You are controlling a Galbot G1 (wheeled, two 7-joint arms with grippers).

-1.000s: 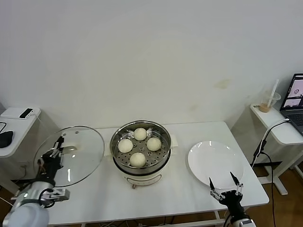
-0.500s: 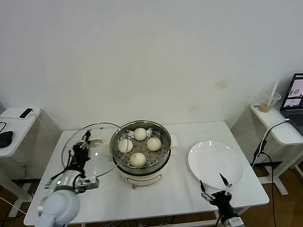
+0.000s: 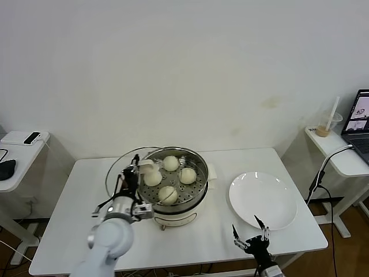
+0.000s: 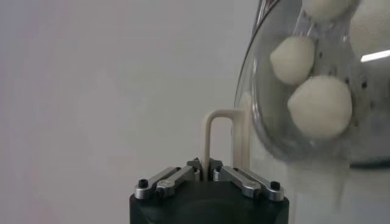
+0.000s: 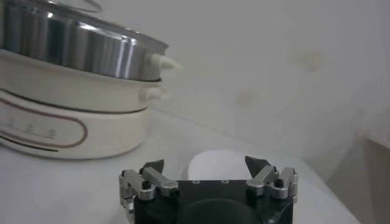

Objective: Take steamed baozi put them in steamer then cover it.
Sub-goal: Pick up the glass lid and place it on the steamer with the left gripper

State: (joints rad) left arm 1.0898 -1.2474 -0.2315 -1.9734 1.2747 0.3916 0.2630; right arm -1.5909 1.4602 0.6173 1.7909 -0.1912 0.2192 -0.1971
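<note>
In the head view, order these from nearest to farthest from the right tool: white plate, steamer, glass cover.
Right tool sits at the table's front edge.
1. White plate: just behind it, on the right.
2. Steamer: table centre.
3. Glass cover: held left of centre.

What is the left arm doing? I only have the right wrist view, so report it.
Observer: The left gripper is shut on the bar handle of the cover, holding it tilted at the left side of the steamer, not seated.
Operator: Count what's in the pot.
Observer: Four steamed baozi lie on the perforated tray inside.
Operator: Tell me what's on the plate.
Observer: The white plate holds nothing; the right gripper hangs open in front of it.
</note>
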